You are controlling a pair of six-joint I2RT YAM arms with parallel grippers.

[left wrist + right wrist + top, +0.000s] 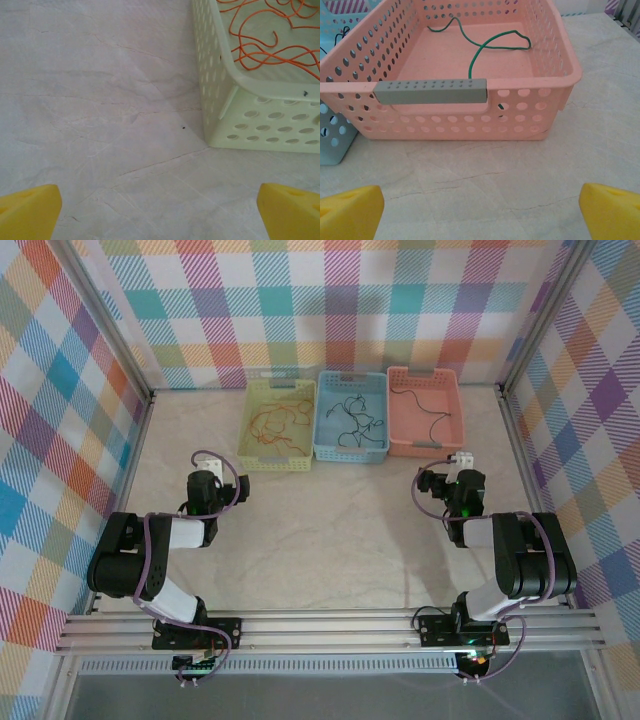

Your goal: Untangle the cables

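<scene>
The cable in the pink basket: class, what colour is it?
Green; the cable shows best in the right wrist view, inside the pink basket.

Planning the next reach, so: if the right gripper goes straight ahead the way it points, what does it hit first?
The right gripper would probably meet the near wall of the pink perforated plastic basket first, by its grey bar handle; only bare table before it.

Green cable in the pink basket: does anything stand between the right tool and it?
The near wall of the pink basket, a grey block on its rim, stands between the right tool and the green cable on its floor. The top is open.
</scene>
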